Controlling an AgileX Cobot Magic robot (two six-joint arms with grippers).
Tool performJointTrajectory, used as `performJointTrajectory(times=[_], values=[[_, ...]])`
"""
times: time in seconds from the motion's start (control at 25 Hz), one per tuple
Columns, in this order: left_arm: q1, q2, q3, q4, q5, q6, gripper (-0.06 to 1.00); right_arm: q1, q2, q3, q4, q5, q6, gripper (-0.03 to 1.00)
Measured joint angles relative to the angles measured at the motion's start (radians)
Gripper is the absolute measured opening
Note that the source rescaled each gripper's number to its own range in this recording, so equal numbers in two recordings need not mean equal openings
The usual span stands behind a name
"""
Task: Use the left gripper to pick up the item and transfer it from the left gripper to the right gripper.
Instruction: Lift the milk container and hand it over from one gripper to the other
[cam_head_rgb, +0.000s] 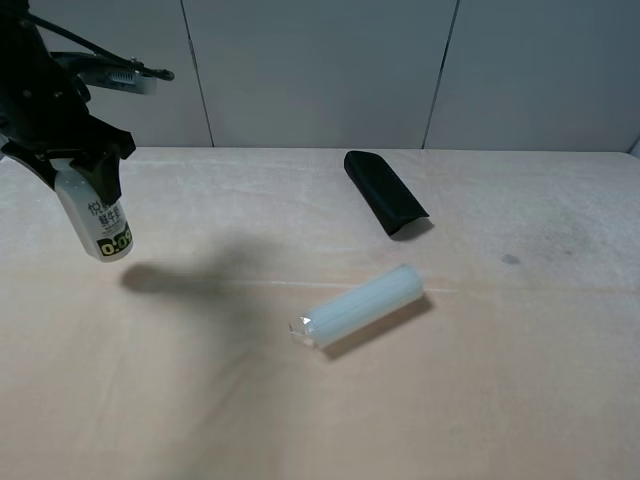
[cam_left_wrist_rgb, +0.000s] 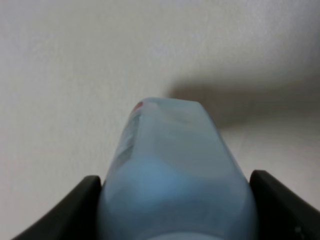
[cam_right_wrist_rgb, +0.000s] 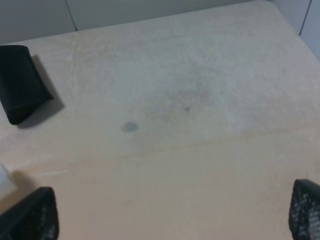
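The white bottle (cam_head_rgb: 98, 218) hangs base-down in my left gripper (cam_head_rgb: 72, 163), lifted above the table at the far left of the exterior view; dark characters and a green-black mark show near its base. In the left wrist view the bottle (cam_left_wrist_rgb: 175, 170) fills the space between the two black fingers (cam_left_wrist_rgb: 65, 210), which press on its sides. My right gripper (cam_right_wrist_rgb: 170, 212) is open and empty over bare table; only its two fingertips (cam_right_wrist_rgb: 35, 212) show in the right wrist view. The right arm is out of the exterior view.
A translucent pale cylinder (cam_head_rgb: 360, 306) lies on its side mid-table. A black flat case (cam_head_rgb: 385, 192) lies behind it, also in the right wrist view (cam_right_wrist_rgb: 20, 82). A grey panel wall stands behind the table (cam_head_rgb: 520, 380).
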Motion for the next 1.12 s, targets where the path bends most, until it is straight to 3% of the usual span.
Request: performJointTrajectory(times=[0.24,0.4,0.76,1.12], values=[[0.0,-0.021,-0.006,-0.058,0.014,-0.024,0.03,0.0,0.0,0.0,0.0,0.0,0.0,1.0],[0.0,-0.043,-0.011,-0.184,0.009,-0.018,0.03,0.0,0.0,0.0,0.0,0.0,0.0,1.0],[-0.004,-0.048,-0.011,-0.554,-0.041,0.098,0.03,0.0,0.0,0.0,0.0,0.0,0.0,1.0],[-0.098,-0.048,-0.01,-0.727,-0.142,0.191,0.03,0.0,0.0,0.0,0.0,0.0,0.0,1.0]])
